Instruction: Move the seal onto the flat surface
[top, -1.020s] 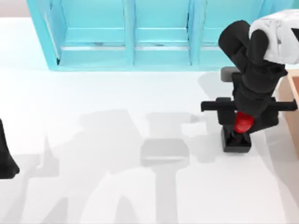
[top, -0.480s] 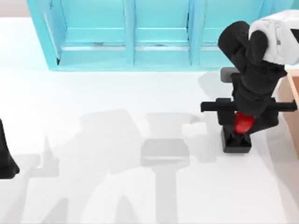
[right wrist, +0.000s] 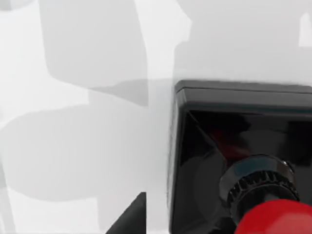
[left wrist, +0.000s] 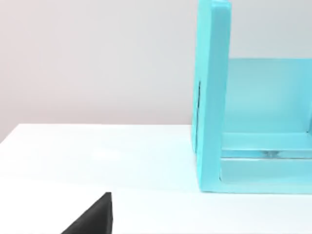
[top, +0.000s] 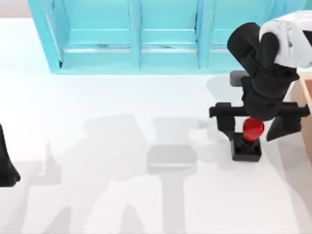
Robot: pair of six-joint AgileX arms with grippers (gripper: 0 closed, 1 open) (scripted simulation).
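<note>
My right gripper (top: 256, 127) hangs spread around the glossy red knob of the black square-based seal (top: 247, 145), which stands on the white matte tabletop (top: 97, 146); lifting crookedly could topple it.

Top view, 3 o'clock edge: tan wooden box (top: 306, 92) cropped to a narrow strip. Turquoise shelf unit (top: 136, 39) cut off along 12 o'clock. Left arm (top: 6, 163) cropped at 9 o'clock, fingers out of frame. Upper part of seal (top: 247, 141) partly covered by right gripper (top: 256, 127). Right wrist view: seal (right wrist: 234, 161) cropped at 3 and 6 o'clock, red knob (right wrist: 273, 217) partly out of frame. Left wrist view: dark wedge (left wrist: 92, 217) cut at 6 o'clock, identity unclear.
</note>
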